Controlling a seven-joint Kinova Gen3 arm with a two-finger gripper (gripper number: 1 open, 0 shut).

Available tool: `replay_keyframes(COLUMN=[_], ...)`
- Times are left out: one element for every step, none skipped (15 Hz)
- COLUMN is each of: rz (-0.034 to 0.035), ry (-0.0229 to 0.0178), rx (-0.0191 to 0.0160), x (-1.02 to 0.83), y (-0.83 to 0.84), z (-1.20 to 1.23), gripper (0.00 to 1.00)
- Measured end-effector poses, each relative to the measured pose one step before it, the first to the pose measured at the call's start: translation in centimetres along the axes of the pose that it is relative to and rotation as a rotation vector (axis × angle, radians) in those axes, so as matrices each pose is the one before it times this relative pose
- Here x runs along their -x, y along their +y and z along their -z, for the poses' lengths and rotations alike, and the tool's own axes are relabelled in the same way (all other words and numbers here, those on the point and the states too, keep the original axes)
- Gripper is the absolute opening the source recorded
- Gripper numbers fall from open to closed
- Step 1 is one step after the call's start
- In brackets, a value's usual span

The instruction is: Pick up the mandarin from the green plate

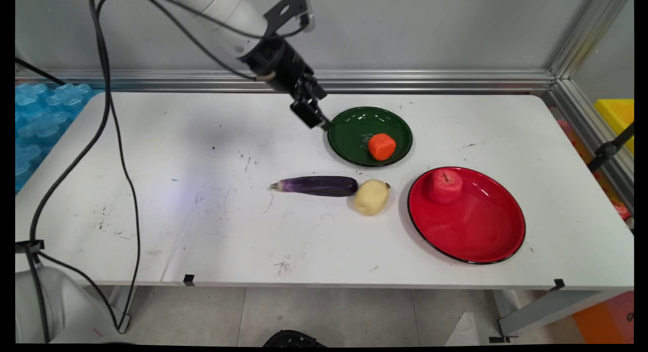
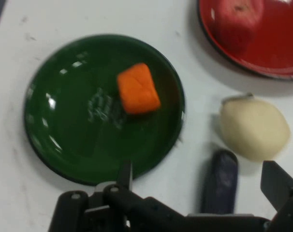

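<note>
Hand (image 2: 197,181) is hovering empty, fingers spread wide, above the green plate's (image 1: 349,134) near rim; an orange block (image 1: 381,146) is sitting inside.

Arm (image 1: 223,12): white, rounded tubular links; black wrist section with a flat black bracket (one round hole) on top; end effector (image 1: 315,118): black, two fingers on a jointed linkage with round pivot pins; black cables (image 1: 109,119): several, thin, one bundle cinched by a black tie.
</note>
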State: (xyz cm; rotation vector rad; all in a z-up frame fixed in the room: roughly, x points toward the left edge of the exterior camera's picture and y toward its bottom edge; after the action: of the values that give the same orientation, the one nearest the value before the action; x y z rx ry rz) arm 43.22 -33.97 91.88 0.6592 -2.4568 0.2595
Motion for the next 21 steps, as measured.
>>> replay_keyframes(rz=[0.01244, 0.01382, 0.01333, 0.00923, 0.00575, 0.00893, 0.00794, 0.00922, 0.01005, 0.00873, 0.00619, 0.00814, 0.00471, 0.00679, 0.00416, 0.00601, 0.004, 0.00506, 0.00307, 0.00092, 0.00127], ry=[0.00429, 0.00516, 0.00407, 0.00265, 0.00159, 0.00254, 0.00157, 0.00085, -0.00129, -0.00247, -0.00204, -0.00449, -0.00316, -0.00502, -0.00292, -0.00477, -0.00278, -0.00656, -0.00592, -0.00512, -0.00852], rx=[-0.01008, -0.01221, -0.0109, -0.00845, -0.00508, -0.00751, -0.00677, -0.00735, -0.00606, -0.00448, -0.0023, -0.00134, -0.00036, 0.00255, 0.00246, 0.00615, 0.00488, 0.0102, 0.00829, 0.00604, 0.01011], x=[-0.654, -0.731, -0.68, -0.575, -0.361, -0.642, -0.503, -0.559, -0.507, -0.406, -0.245, -0.31, -0.195, -0.259, -0.167, -0.216, -0.147, -0.186, -0.114, -0.058, -0.077], y=[-0.427, -0.507, -0.51, -0.413, -0.266, -0.439, -0.371, -0.402, -0.354, -0.266, -0.171, -0.207, -0.127, -0.15, -0.098, -0.095, -0.06, -0.098, -0.099, -0.057, -0.115], z=[-0.031, -0.163, -0.35, -0.455, -0.357, -0.785, -0.772, -0.982, -1.076, -0.997, -0.662, -0.998, -0.668, -1.03, -0.663, -1.005, -0.658, -1.128, -0.887, -0.592, -0.971], gripper=[1.0, 1.0, 1.0, 1.0, 1.0, 1.0, 1.0, 1.0, 1.0, 1.0, 1.0, 1.0, 1.0, 1.0, 1.0, 1.0, 1.0, 1.0, 1.0, 1.0, 1.0])
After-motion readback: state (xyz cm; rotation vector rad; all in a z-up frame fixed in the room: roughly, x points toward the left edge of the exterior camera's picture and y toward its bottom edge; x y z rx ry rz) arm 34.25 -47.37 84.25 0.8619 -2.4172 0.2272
